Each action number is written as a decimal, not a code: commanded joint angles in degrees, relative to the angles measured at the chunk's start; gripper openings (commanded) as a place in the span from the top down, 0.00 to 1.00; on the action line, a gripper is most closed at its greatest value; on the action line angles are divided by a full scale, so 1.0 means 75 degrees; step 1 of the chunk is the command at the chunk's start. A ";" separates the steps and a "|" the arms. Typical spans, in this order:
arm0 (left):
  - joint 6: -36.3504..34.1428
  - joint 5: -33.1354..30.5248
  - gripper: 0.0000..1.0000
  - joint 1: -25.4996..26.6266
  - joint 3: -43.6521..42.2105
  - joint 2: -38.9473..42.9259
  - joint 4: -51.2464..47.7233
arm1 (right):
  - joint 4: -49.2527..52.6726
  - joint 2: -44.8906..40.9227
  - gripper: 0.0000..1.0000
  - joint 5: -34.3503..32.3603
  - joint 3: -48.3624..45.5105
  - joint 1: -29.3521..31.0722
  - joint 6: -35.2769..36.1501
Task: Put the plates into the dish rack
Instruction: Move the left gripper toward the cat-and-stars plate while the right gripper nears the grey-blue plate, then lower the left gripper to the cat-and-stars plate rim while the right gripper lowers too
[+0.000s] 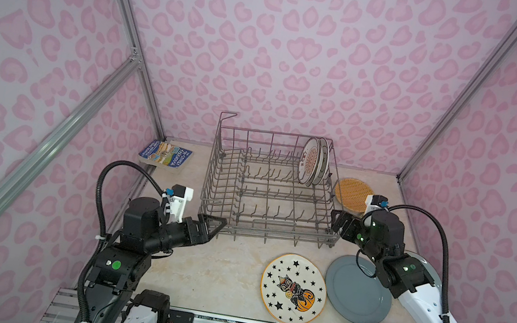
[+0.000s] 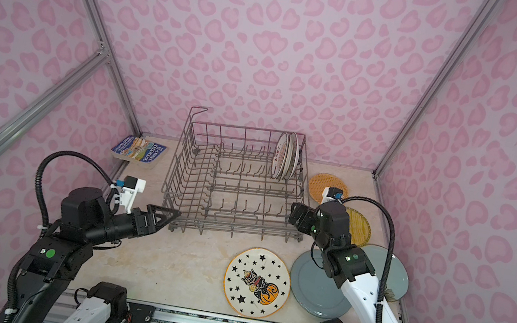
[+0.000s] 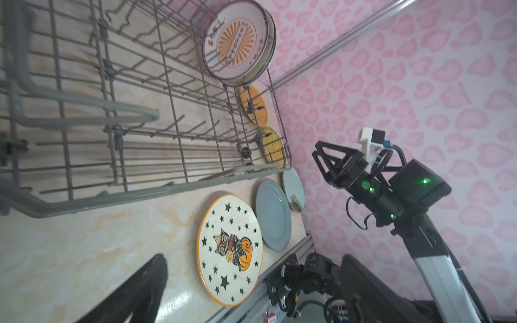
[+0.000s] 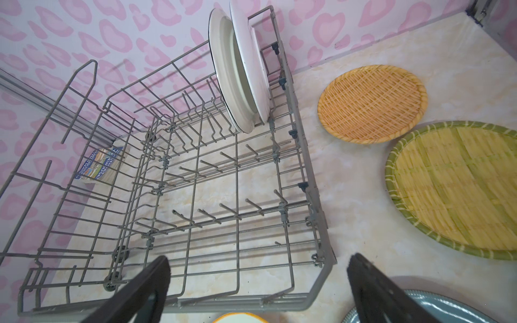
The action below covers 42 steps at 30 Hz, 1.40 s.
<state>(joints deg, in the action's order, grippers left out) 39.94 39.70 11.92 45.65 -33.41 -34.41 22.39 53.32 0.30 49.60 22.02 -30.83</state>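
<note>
**Gripper state and plate positions**

Both my grippers are released and empty. My left gripper (image 1: pixel 217 225) sits just beside the near left corner of the dish rack (image 1: pixel 213 176). My right gripper (image 1: pixel 335 221) hangs at its near right corner. Two white plates (image 1: pixel 312 161) stand upright in the rack's far right corner. The cat-and-pumpkin plate (image 1: pixel 294 289) and grey-blue plate (image 1: pixel 356 291) lie flat on the table (image 1: pixel 220 270), nearer my right gripper. The orange woven plate (image 1: pixel 352 193) lies beyond it.

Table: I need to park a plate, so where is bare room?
Widest bare patch of table: in front of the dish rack, between the left gripper and the cat plate. A narrower strip: between the book and the rack. The right side is crowded with the orange plate, yellow plate, grey plate and right gripper.
</note>
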 commanded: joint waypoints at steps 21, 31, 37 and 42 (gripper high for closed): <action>0.2755 -0.5420 0.12 0.6505 -0.2966 -0.1773 0.4170 | 0.1399 -0.1723 0.02 0.1784 -0.0509 0.0050 -0.0029; 0.3764 -0.5878 0.21 0.6978 -0.3726 -0.3107 0.5979 | 0.1870 -0.2560 0.02 0.2144 -0.0822 0.0055 -0.0164; 0.4031 -0.5973 0.25 0.7079 -0.3997 -0.3929 0.7156 | 0.1622 -0.2526 0.02 0.2326 -0.1049 0.0052 -0.0246; 0.4154 -0.5865 0.28 0.7154 -0.4049 -0.4846 0.8041 | 0.1549 -0.2583 0.02 0.2479 -0.1148 0.0052 -0.0339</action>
<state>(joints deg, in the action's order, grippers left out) 70.22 -4.05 65.47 15.64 -67.61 18.70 35.77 34.35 17.61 41.47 22.39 -32.82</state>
